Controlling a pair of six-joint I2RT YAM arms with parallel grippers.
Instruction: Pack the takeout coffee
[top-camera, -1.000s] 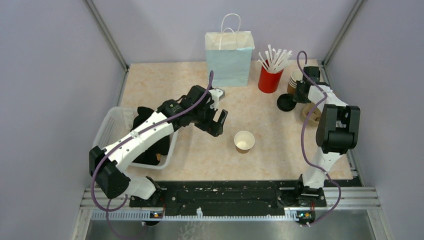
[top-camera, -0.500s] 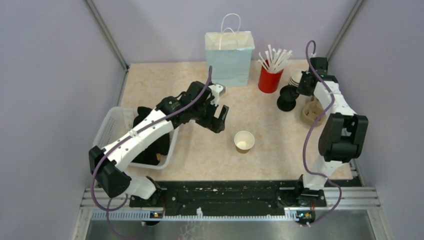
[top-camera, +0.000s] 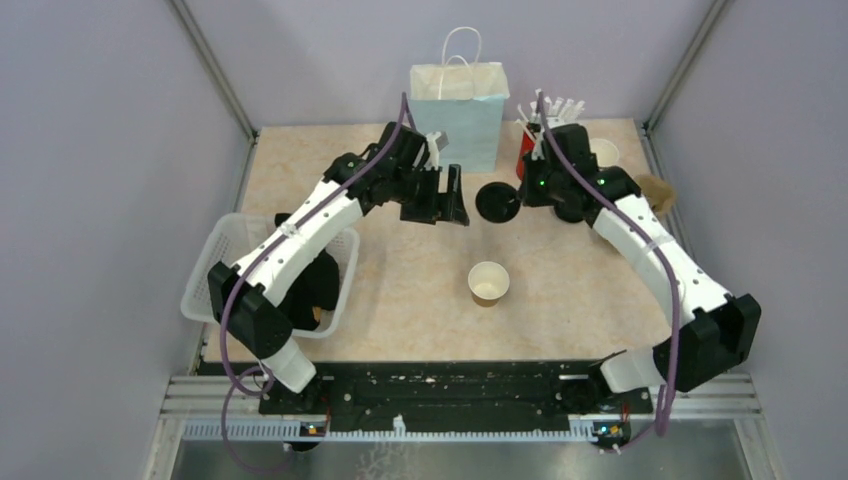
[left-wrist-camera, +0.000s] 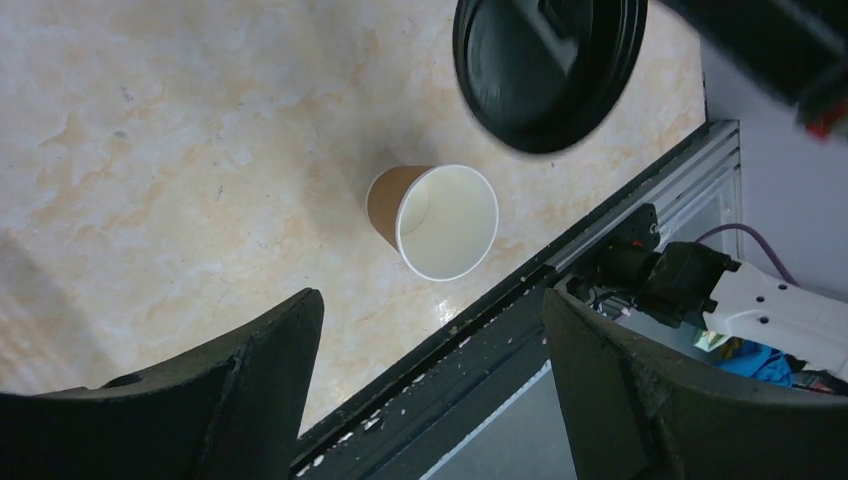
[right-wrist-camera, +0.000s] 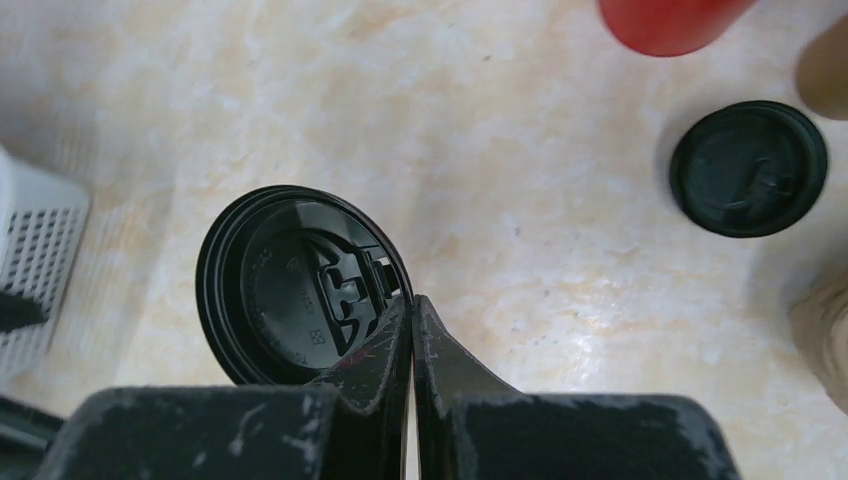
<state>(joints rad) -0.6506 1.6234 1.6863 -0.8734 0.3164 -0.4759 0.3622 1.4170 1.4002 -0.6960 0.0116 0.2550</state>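
Fingers of right gripper (right-wrist-camera: 412, 310) pinch black lid (right-wrist-camera: 285, 270) by its rim; left gripper (left-wrist-camera: 432, 300) stands wide, empty. Thin edge-hold may let lid pivot, missing cup (left-wrist-camera: 445, 220) below the fingers.

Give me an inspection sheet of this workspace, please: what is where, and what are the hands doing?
Surface: beige marbled table, no spills seen.
Job's things: open paper cup upright mid-table, no lid on it; black lid held off the table; second lid lying flat; pale blue bag upright at the back.
Clutter: red cup of straws; white basket with dark contents.
Hands: left hand open, empty; right hand shut on the black lid's rim.
Cables: purple cables along both arms, no snag seen.
Surroundings: lilac walls; metal rails and a black frame by the table.
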